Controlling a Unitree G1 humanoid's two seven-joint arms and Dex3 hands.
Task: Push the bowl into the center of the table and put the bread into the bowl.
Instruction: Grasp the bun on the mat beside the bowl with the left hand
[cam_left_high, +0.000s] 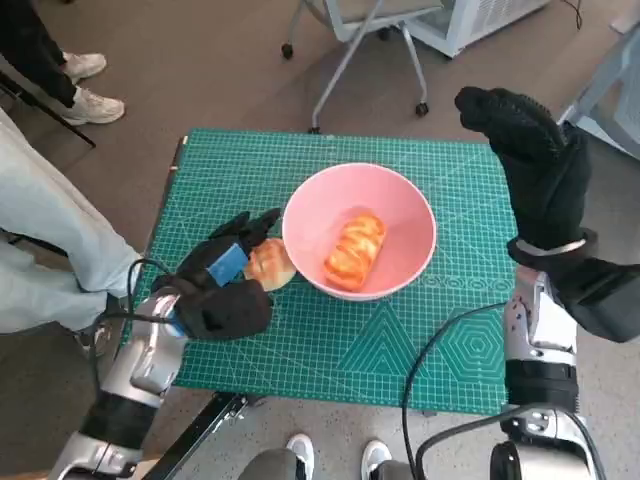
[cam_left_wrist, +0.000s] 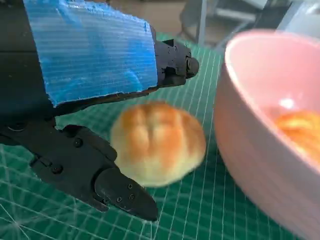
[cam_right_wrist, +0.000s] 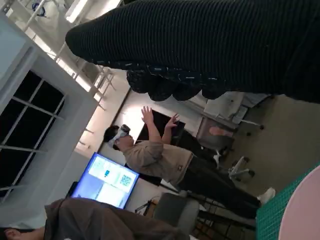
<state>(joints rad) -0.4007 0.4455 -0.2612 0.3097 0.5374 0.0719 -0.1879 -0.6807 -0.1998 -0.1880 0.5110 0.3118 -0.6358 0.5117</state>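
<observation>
Blue-taped left hand (cam_left_wrist: 75, 95) fills our nearest view, its fingers (cam_left_wrist: 117, 192) cupped round the round bread roll (cam_left_wrist: 157, 142), one above and one below; we can't tell from these frames whether they actually clamp it or just bracket it. Largest thing is the green cutting mat (cam_left_high: 420, 340) covering the table, then the pink bowl (cam_left_high: 400, 205), which sits roughly mid-mat, so we judge the push step done. Inside the bowl lies a long glazed pastry (cam_left_high: 355, 250), so one bread piece is already in. We see the roll just outside the bowl's left wall, near it or touching, resting on the mat. Our right hand (cam_left_high: 530, 165) is raised well off to the right of the bowl, holding nothing; fingers look loosely curled in the right wrist view, though we can't settle how far they are closed. Handling guess: roll looks light, soft and squashy, with a smooth crust, so we'd take it across its widest middle with a gentle squeeze, not the top. Bowl looks rigid and smooth, likely to slide on the mat if bumped on the lift over its rim. A person (cam_right_wrist: 165, 160) stands in the background.
</observation>
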